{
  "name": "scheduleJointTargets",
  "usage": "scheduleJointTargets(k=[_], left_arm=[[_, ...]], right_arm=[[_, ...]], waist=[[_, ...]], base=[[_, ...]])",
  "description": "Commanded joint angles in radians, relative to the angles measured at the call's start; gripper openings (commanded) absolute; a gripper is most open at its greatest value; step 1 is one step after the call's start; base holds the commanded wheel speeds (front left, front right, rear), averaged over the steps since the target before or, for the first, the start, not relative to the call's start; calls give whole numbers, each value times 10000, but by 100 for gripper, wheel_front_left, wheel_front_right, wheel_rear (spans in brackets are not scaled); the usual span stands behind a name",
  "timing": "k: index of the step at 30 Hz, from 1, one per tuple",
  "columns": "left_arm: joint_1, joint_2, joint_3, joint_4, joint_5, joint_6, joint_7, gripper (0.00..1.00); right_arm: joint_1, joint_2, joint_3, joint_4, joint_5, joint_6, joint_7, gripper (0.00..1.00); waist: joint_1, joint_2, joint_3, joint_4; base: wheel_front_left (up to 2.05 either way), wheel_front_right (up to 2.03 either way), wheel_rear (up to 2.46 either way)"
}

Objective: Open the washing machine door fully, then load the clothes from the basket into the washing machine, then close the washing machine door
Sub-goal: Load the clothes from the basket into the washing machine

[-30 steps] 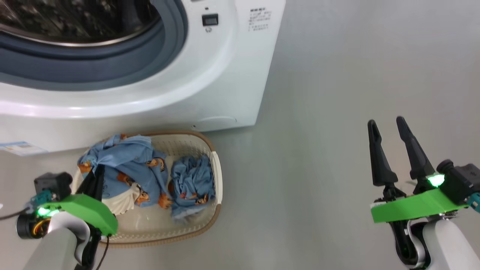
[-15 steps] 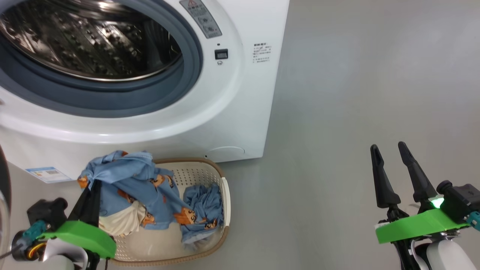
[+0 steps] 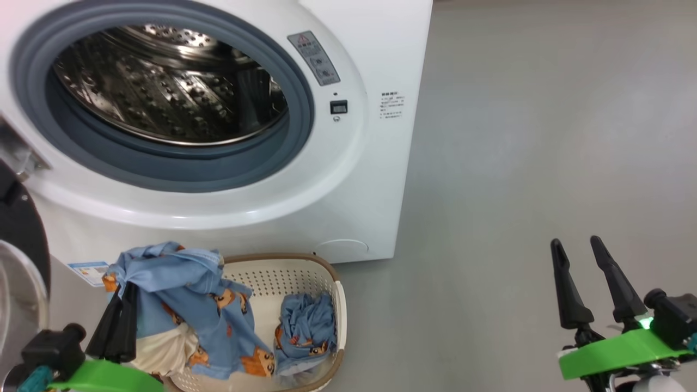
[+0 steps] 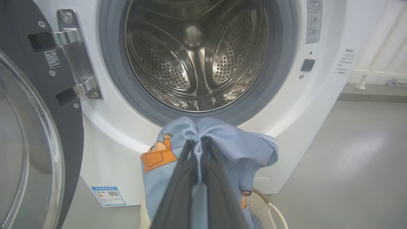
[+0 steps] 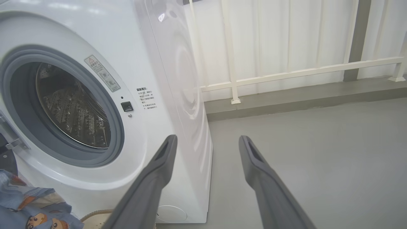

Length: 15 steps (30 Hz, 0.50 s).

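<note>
To the left of the washing machine (image 3: pixel 348 179), the washing machine door (image 4: pixel 19 127) stands swung wide on its metal hinge (image 4: pixel 74 60). I judge this is to leave the mouth free for loading. On the black inner frame of the door, beside the hinge, there is a small QR sticker (image 4: pixel 54 59) with no readable words. Low on the front of the washing machine, at its left, is a blue label (image 4: pixel 108 195) with a QR code; its print is too small to read.

In front of the washing machine, below its mouth, the left gripper (image 4: pixel 198 146) is pinched tight on a bunched fold of one of the clothes (image 4: pixel 229 140), a light blue garment with orange animals. The upper part is above the rim of the basket (image 3: pixel 305 261) and the lower part hangs inside. I think the bunched fold is gripped so that the cloth comes up in one piece toward the drum (image 4: pixel 197 54). The second garment (image 3: pixel 305 332) lies crumpled in the basket, which stands on the floor close before the washing machine.

At the right of the mouth, a grey warning label (image 3: pixel 318 57) shows a red triangle, and below it is a small black square (image 3: pixel 338 106). Further right are some printed lines (image 3: pixel 393 105), not legible. I find no brand name.

Well to the right of the washing machine, over the floor, the right gripper (image 3: pixel 574 242) has its fingers spread wide and holds nothing. Probably it is kept aside, out of the way.
</note>
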Motion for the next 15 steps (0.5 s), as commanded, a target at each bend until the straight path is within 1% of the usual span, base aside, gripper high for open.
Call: scheduleJointTargets(k=[1, 5, 15], left_arm=[[-5, 225, 433, -477, 110, 11, -137, 0], [434, 189, 539, -1046, 207, 46, -137, 0], [1346, 75, 708, -2152, 165, 301, -111, 0]], right_arm=[[43, -170, 128, -239, 142, 56, -78, 100], [261, -177, 2, -266, 152, 56, -78, 100], [667, -135, -213, -350, 162, 56, -78, 100]], waist=[[0, 0, -190, 115], [0, 0, -355, 203], [0, 0, -570, 335]], base=[[0, 0, 0], [0, 0, 0], [0, 0, 0]])
